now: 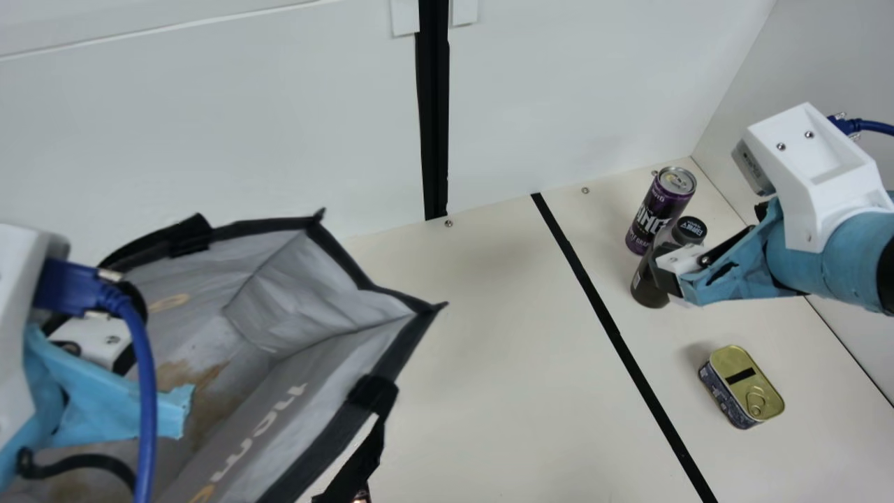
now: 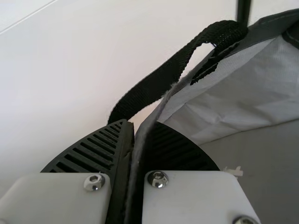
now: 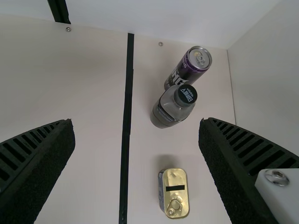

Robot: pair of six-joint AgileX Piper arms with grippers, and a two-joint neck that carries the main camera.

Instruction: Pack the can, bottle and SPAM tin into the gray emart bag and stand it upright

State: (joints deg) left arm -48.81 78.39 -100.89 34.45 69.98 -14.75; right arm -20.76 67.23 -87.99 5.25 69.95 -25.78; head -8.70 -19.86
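Blue cable (image 1: 146,391) hangs in front of the left arm (image 1: 14,335), and both cover part of the gray emart bag (image 1: 279,293). The bag gapes open, its pale lining creased, with brownish patches (image 1: 188,377) inside; its lower end is cut off by the main view's edge.

The left pincer (image 1: 91,342) is partly hidden there, but the left wrist view shows it clamped on the bag's fabric rim, a black handle (image 2: 163,84) looping beside it. A small pale mark (image 2: 233,171) on the gray fabric is hard to make out.

Across the worktop (image 1: 489,363), right of a black strip (image 1: 614,335), the purple can (image 1: 656,213) and black-capped bottle (image 1: 649,283) stand upright, the can farther back. The SPAM tin (image 1: 744,388) lies lid up, nearer the camera, showing a gold top with a ring pull.

The right pincer (image 1: 670,272) overlaps the bottle in the main view. The right wrist view shows its fingers (image 3: 42,163) wide apart, and gives the bottle's see-through shoulder unblocked.
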